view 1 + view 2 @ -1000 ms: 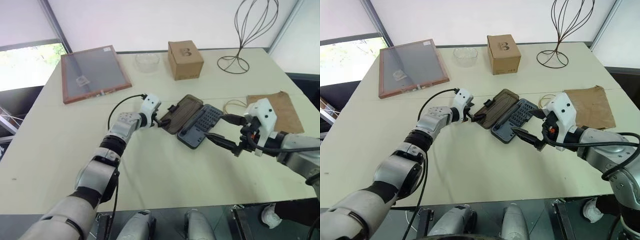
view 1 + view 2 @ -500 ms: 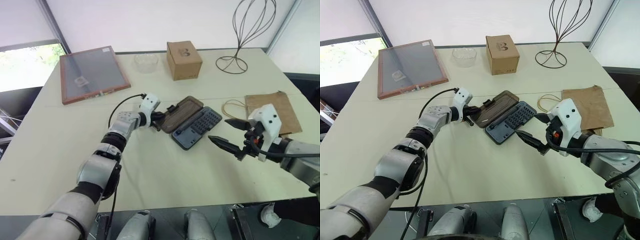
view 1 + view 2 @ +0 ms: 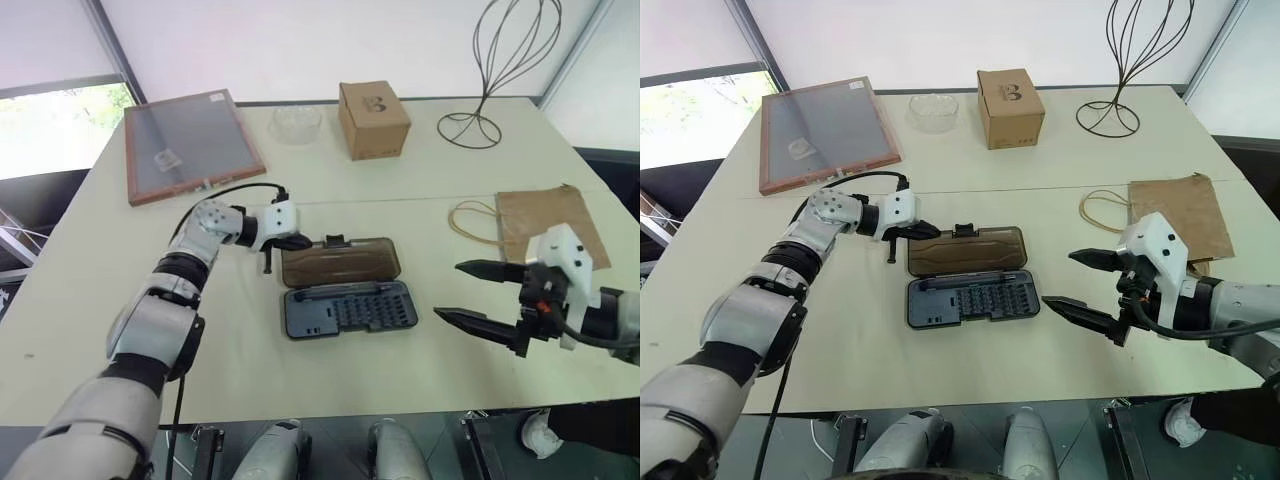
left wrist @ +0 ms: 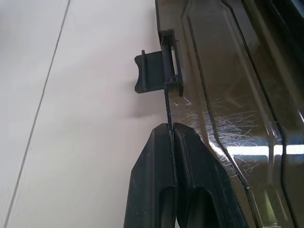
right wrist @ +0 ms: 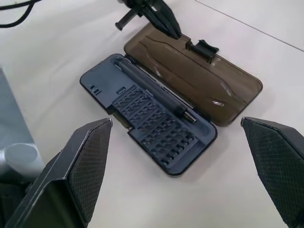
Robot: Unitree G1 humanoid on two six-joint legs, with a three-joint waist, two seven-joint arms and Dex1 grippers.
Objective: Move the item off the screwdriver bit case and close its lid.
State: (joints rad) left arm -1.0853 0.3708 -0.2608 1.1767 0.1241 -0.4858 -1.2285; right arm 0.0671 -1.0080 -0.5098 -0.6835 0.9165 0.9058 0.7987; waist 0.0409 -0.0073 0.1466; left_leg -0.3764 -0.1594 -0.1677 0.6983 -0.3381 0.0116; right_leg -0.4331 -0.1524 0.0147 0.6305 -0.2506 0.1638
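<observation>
Head view: dark blue-grey plastic screwdriver bit case (image 3: 350, 312) lies fully open, flat on the pale counter (image 3: 330, 370), roughly mid-counter. Its translucent smoky-brown plastic lid (image 3: 340, 263) is folded back on the far side, with rows of bits in the base on the near side. A slim black driver rod (image 3: 330, 293) sits along the hinge side of the base. Left tool (image 3: 288, 243) is at the lid's left far corner. Right tool (image 3: 448, 291) hovers to the right of the case with its fingers wide apart, not touching it. A tan cardboard box (image 3: 373, 120) and a wood-framed mesh panel (image 3: 190, 145) sit well back, and a brown paper bag (image 3: 550, 225) lies at the right.

Left wrist view: the left tool's fingers are pressed together, clamped on the thin edge of the lid. A dark latch tab (image 4: 159, 71) is just beyond the tips. The lid surface is scratched and glossy.

Right wrist view: textured finger pads (image 5: 90, 156) are spread far apart, with the whole open case visible between them. Base and lid are both flat on the counter. The left tool is at the lid's far corner.
</observation>
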